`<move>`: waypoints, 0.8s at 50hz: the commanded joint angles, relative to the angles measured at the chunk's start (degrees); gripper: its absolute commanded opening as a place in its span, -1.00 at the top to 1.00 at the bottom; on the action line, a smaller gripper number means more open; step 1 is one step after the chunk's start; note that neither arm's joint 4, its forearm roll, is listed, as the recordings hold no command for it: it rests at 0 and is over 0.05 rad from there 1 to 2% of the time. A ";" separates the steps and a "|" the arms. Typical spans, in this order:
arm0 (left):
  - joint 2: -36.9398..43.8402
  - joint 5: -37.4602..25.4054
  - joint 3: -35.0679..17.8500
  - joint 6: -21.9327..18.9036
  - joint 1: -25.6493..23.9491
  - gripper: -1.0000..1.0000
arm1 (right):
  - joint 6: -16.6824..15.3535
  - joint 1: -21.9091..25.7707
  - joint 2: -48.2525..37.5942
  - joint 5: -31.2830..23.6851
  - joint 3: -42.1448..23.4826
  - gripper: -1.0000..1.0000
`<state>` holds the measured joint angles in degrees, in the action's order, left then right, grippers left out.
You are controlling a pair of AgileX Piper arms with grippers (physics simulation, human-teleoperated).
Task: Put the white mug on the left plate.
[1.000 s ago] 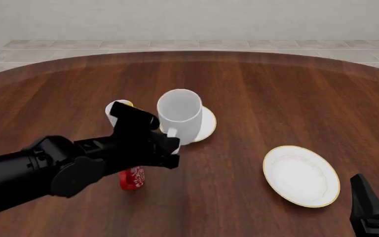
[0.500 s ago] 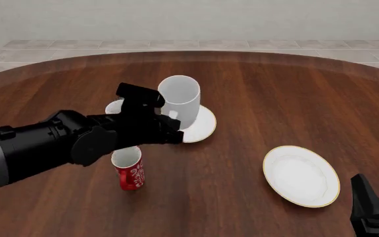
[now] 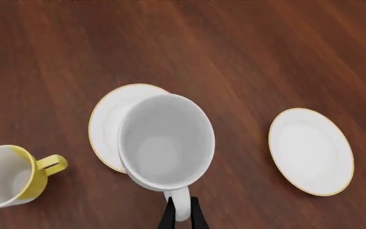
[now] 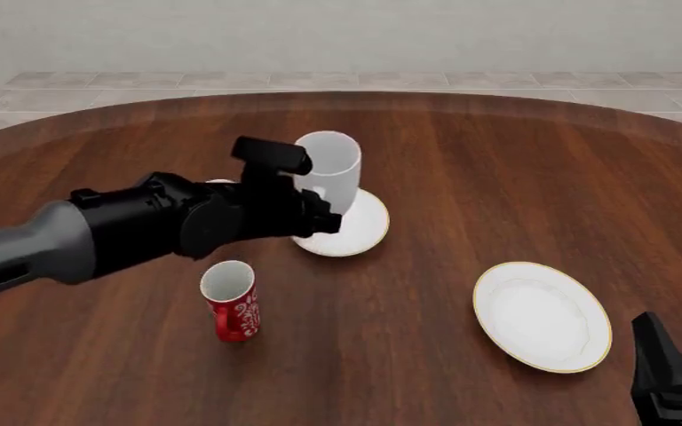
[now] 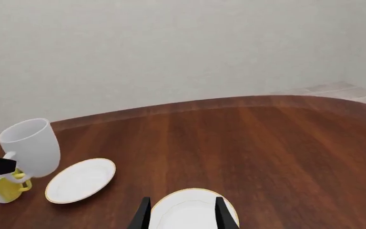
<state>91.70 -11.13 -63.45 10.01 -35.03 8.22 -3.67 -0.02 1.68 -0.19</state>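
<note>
1. My left gripper [image 3: 181,217] is clamped on the handle of the white mug [image 4: 328,170], one dark finger on each side of it in my left wrist view.
2. The mug is upright, with its open mouth facing up. In the right wrist view it hangs above the table [image 4: 495,177], clear of the wood.
3. The small plate [image 4: 355,224] lies flat just below and beside the mug. From the front the mug overlaps the plate's far left part, but the right wrist view shows a gap between the mug's base and the plate, so they are not touching.
4. A white and yellow mug [image 3: 10,176] stands on the table next to that plate, its yellow handle turned toward it.
5. A red patterned mug [image 4: 231,301] stands on the table on the near side of my left arm, well apart from the plate.
6. The gold-rimmed plate [image 4: 543,316] lies to the right, near my right gripper [image 5: 179,214].
7. My right gripper is spread, its two fingers apart with nothing between them, above the near edge of the gold-rimmed plate.
</note>
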 commanded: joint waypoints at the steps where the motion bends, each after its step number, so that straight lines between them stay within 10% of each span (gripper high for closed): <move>1: 3.42 -0.73 -4.47 -0.07 -0.30 1.00 | -0.37 0.15 0.00 0.06 -0.02 -1.00; 40: 12.39 -4.55 -16.02 -0.21 3.15 1.00 | -0.82 0.43 0.00 0.02 -0.04 -1.00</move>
<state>102.23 -14.38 -76.45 9.59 -31.79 7.35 -3.26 -0.02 1.66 -0.23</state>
